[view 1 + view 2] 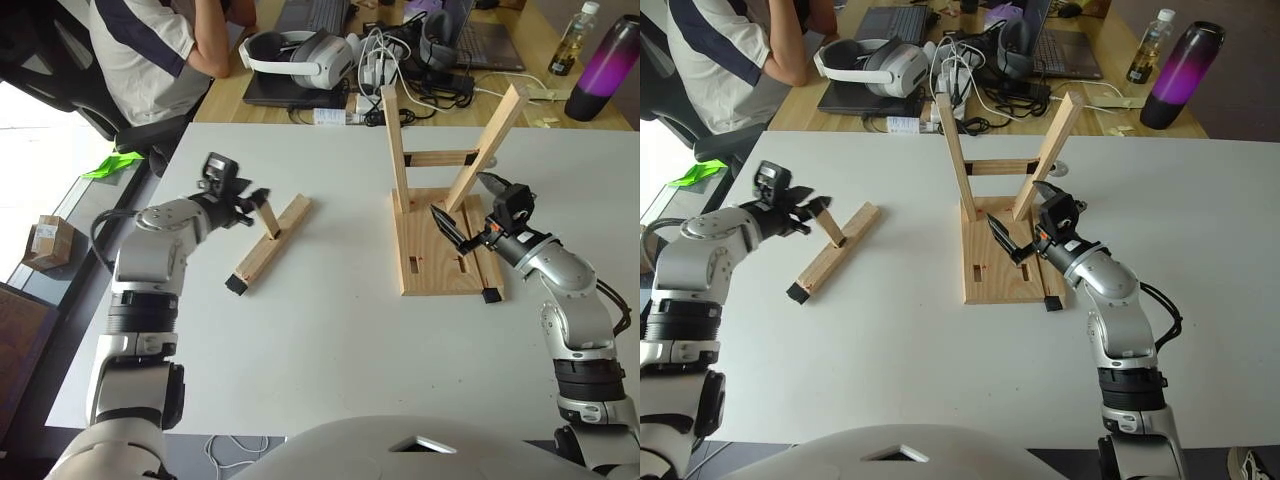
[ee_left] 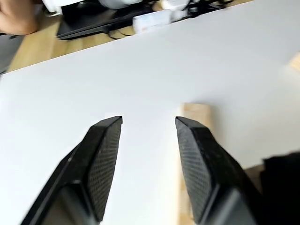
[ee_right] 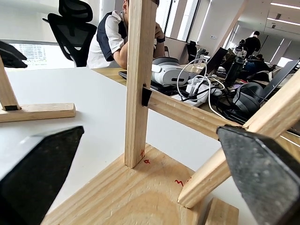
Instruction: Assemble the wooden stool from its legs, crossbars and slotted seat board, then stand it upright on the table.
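Head view: the seat board (image 1: 430,262) lies flat on the white table (image 1: 330,350), at 3 o'clock from the table's middle. Standing in it are an upright leg (image 1: 396,140) and a leaning leg (image 1: 487,150) that tips toward 1 o'clock. A crossbar (image 1: 440,158) joins the two. The right gripper (image 1: 458,198) sits at the board's 3 o'clock side. It is spread wide on either side of the leaning leg's foot and grips nothing. At 9 o'clock a loose leg (image 1: 268,246) lies flat with a short bar (image 1: 270,217) sticking up from it. The left gripper (image 1: 255,203) is just beside that bar's top; whether it touches the bar I cannot tell.

Left wrist view: the left gripper's fingers (image 2: 105,159) stand moderately apart with bare table between them. A wood end (image 2: 197,112) shows close to one fingertip.

Right wrist view: the right gripper's wide-set fingers (image 3: 42,164) frame both standing legs and the crossbar on the board. The loose leg lies well apart beyond them.
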`<state>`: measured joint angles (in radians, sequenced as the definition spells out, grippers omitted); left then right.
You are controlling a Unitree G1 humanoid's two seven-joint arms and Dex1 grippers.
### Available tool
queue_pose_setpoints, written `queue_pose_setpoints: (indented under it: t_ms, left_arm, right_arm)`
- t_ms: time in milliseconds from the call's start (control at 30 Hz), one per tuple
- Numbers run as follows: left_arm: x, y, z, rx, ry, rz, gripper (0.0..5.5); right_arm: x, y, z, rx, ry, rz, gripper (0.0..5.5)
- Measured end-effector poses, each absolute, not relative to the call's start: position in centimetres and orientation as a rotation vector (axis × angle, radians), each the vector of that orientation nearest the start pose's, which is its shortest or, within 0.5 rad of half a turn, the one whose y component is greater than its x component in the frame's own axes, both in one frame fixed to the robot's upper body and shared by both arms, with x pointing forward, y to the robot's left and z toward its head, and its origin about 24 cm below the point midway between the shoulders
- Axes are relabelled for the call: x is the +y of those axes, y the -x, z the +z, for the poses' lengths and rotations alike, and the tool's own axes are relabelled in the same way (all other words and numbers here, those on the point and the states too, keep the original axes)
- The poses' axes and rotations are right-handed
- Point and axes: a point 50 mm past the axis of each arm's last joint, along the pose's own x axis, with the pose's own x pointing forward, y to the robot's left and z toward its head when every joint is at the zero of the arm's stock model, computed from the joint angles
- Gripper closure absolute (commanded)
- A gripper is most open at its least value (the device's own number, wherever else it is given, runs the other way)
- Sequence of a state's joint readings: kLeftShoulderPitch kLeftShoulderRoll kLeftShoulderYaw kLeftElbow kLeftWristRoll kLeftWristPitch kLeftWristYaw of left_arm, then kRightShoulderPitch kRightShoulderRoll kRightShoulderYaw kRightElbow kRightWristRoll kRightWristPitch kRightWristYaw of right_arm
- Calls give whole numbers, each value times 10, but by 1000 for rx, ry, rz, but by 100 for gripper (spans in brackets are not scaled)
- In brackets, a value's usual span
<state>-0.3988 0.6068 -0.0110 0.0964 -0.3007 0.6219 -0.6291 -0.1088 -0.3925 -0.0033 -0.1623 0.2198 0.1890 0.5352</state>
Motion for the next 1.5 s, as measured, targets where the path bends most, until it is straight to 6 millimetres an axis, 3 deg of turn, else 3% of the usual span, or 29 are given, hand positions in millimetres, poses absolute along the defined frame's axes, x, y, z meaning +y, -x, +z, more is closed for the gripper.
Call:
queue_pose_setpoints:
  t_ms: [67,233,533,733,967,1033,1267,1500]
  left_arm:
    - [209,-299,104,411,-176,-658,342]
    - [218,-297,98,472,-231,-630,342]
    - [214,-331,95,560,-447,-647,207]
    - [200,-350,90,627,-421,-778,128]
    - [186,-356,66,799,-469,-879,22]
    - [185,-354,56,851,-484,-899,52]
    - [180,-361,56,881,-471,-879,147]
    - [181,-357,59,913,-533,-1031,247]
  right_arm:
    - [-179,-264,99,-25,193,582,10]
    - [-179,-264,99,-26,190,578,10]
    - [-180,-265,98,-36,163,531,10]
    - [-180,-265,98,-38,156,521,10]
    - [-179,-265,97,-39,149,506,10]
    - [-179,-264,96,-37,142,499,10]
    - [-177,-263,95,-42,128,492,10]
    - [-176,-261,95,-44,123,482,10]
